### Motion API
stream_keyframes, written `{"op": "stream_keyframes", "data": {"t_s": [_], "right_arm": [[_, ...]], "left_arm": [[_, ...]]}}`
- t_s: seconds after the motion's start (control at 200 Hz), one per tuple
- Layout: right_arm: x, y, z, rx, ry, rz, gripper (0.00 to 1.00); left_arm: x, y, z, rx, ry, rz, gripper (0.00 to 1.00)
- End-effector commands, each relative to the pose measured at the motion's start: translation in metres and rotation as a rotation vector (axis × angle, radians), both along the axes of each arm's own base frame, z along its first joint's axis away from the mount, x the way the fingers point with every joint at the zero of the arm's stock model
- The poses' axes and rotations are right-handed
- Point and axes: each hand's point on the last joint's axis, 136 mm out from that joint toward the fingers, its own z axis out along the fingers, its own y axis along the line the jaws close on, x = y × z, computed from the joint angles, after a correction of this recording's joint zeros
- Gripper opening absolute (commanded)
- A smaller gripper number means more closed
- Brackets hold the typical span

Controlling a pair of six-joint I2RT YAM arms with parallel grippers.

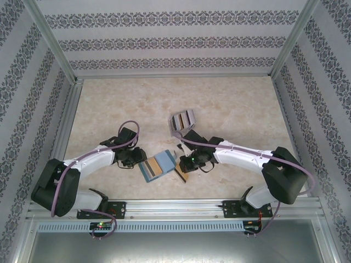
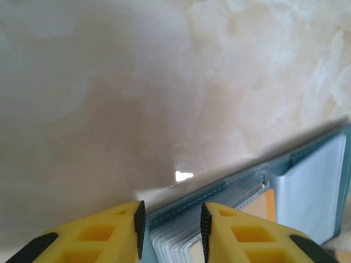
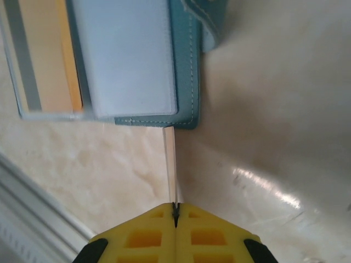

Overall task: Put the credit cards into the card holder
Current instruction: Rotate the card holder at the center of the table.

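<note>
The teal-blue card holder [image 1: 156,164] lies open on the table between the two arms. My left gripper [image 1: 136,159] is at its left side. In the left wrist view the left gripper [image 2: 171,222] is part open at the card holder's [image 2: 307,186] stitched edge and clear pocket stack. An orange card [image 2: 264,205] sits in a pocket. My right gripper [image 1: 185,164] is shut on an orange-brown credit card [image 1: 182,175]. In the right wrist view the right gripper [image 3: 175,207] holds this card [image 3: 171,159] edge-on, its far end touching the card holder's [image 3: 184,66] teal border.
A pale grey slotted rack [image 1: 182,120] with several cards stands just behind the right gripper. Patterned walls and metal frame posts [image 1: 60,55] enclose the marble-look table [image 1: 236,104]. A metal rail [image 1: 175,208] runs along the near edge.
</note>
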Motion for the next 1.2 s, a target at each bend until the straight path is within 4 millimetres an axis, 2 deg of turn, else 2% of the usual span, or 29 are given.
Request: {"op": "stream_keyframes", "data": {"t_s": [0.0, 0.215, 0.405, 0.61, 0.665, 0.744, 0.989, 1.109, 1.194], "right_arm": [[0.036, 0.001, 0.003, -0.030, -0.111, -0.081, 0.00], [0.069, 0.027, 0.004, 0.091, -0.116, -0.100, 0.00], [0.096, 0.059, 0.010, 0.209, -0.071, -0.063, 0.00], [0.126, 0.090, 0.005, 0.212, -0.056, 0.013, 0.00], [0.136, 0.092, 0.005, 0.193, -0.069, 0.017, 0.00], [0.147, 0.092, 0.015, 0.185, -0.096, 0.020, 0.00], [0.172, 0.077, 0.069, 0.162, -0.242, 0.004, 0.00], [0.171, 0.062, 0.093, 0.188, -0.283, -0.038, 0.00], [0.161, 0.050, 0.105, 0.221, -0.284, -0.065, 0.00]], "left_arm": [[-0.014, 0.008, -0.003, 0.037, 0.024, -0.014, 0.35], [-0.021, 0.002, -0.012, -0.020, 0.036, 0.003, 0.36], [-0.025, -0.004, -0.015, -0.067, 0.041, 0.022, 0.36], [-0.030, -0.021, -0.017, -0.105, 0.049, 0.012, 0.36], [-0.031, -0.027, -0.017, -0.110, 0.046, 0.004, 0.36], [-0.033, -0.036, -0.019, -0.112, 0.047, 0.001, 0.36], [-0.036, -0.064, -0.019, -0.136, 0.038, -0.025, 0.35], [-0.036, -0.078, -0.017, -0.142, 0.035, -0.043, 0.34], [-0.037, -0.090, -0.016, -0.153, 0.029, -0.052, 0.28]]}}
